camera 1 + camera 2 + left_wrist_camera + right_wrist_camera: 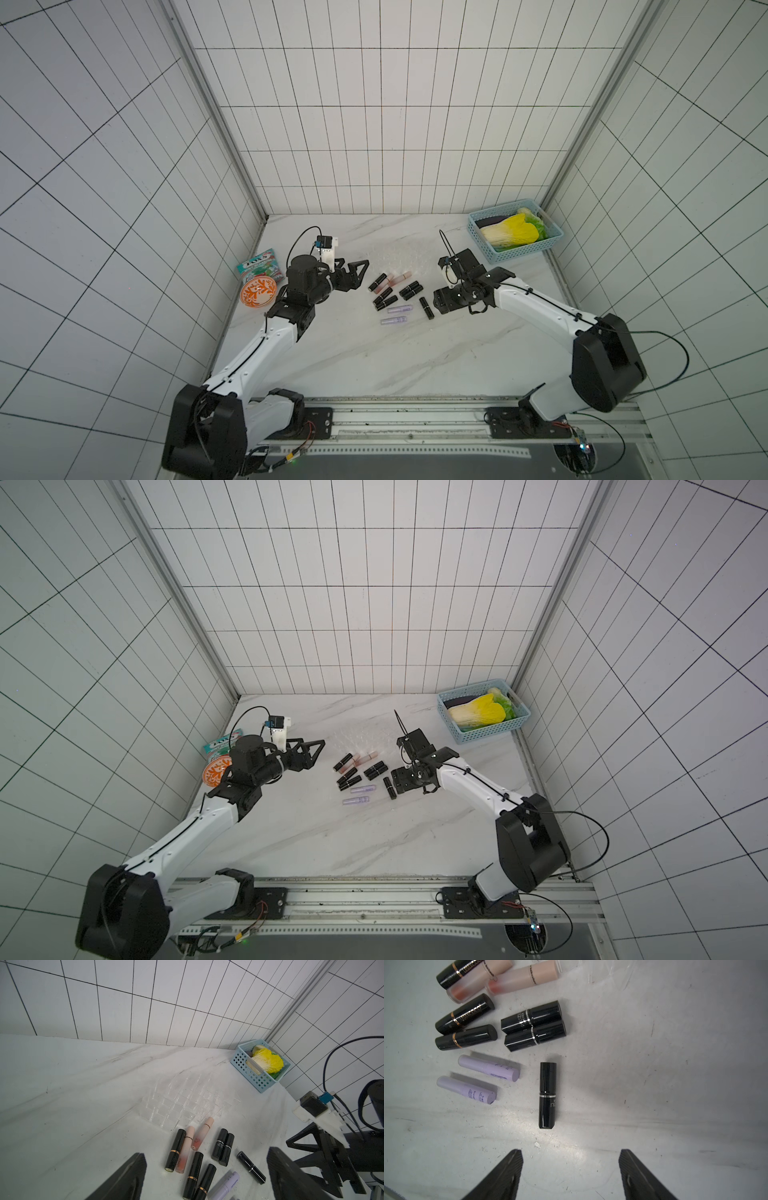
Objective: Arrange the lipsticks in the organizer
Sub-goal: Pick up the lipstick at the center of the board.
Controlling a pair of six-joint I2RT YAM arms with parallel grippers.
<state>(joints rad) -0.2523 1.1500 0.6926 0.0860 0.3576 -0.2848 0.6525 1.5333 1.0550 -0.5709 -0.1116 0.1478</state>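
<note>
While both arms reach in over the white marble counter [374, 365], the lipsticks [395, 296] lie flat in a loose cluster near its middle, between the two grippers. Ten show in the right wrist view: three black tubes with gold bands [465, 1014], two pink tubes [525, 977] with pale caps, a black pair [533, 1026] lying side by side and touching, two lilac tubes [488, 1068], and a lone black tube [547, 1095] set a little apart from the rest. All of them are on the marble, outside the organizer [187, 1103]. That clear tray of small square slots sits just behind the cluster, toward the back wall, with the pink tubes' caps just beside its near edge.

The left gripper [353, 268] is at the left of the cluster, its fingers [128, 1176] spread wide and pointing toward the tubes, with nothing gripped. The right gripper [570, 1150] is at the right of the cluster, just beside the lone black tube. Its jaws also stand apart and hold nothing, and bare marble shows between them.

A light-blue basket [524, 252] holding a cabbage [513, 232] stands in the back right corner. An orange-patterned bowl [257, 293] and a snack packet [258, 262] sit against the left wall, behind the left arm.
</note>
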